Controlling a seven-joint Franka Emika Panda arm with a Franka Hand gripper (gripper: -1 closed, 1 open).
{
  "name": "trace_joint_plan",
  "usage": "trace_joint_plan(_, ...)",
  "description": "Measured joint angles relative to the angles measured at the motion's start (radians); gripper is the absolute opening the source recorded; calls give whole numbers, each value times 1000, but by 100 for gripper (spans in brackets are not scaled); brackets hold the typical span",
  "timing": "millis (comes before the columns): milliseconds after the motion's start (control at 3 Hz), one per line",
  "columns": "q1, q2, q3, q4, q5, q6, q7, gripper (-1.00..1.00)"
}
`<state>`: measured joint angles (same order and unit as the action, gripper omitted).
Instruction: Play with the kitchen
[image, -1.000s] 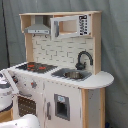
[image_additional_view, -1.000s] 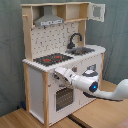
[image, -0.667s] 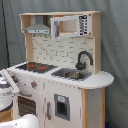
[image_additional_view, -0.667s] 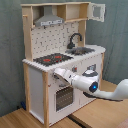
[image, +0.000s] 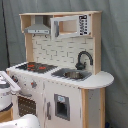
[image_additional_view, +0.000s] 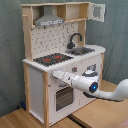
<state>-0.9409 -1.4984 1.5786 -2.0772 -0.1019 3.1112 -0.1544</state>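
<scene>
- Standing against a grey curtain (image: 117, 45) in the first exterior view, the kitchen (image: 65, 70) fills most of the frame.
- Its black hob (image: 35, 66) with red rings lies on the worktop toward the first exterior view's left, with the sink (image: 72, 74) and the curved black faucet (image: 83, 58) beside it to the right.
- A grey hood (image: 38, 27) hangs above the hob, and a small cupboard with a window (image: 70, 26) sits next to it.
- Part of the white arm (image: 7, 90) shows at the first exterior view's left edge, in front of the oven door (image: 27, 105).
- In the second exterior view the kitchen stands on a light wooden surface (image_additional_view: 30, 119), with the same grey curtain behind it.
- The arm reaches in from the second exterior view's right, and the gripper (image_additional_view: 55, 75) points at the kitchen's front, just above the oven door, near the knobs (image_additional_view: 75, 69).
- Whether its fingers are apart or together, I cannot tell.
</scene>
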Motion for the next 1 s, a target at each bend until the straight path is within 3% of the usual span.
trace_joint_plan(1000,3,-7,-2,10,-4,-37,-340,-100)
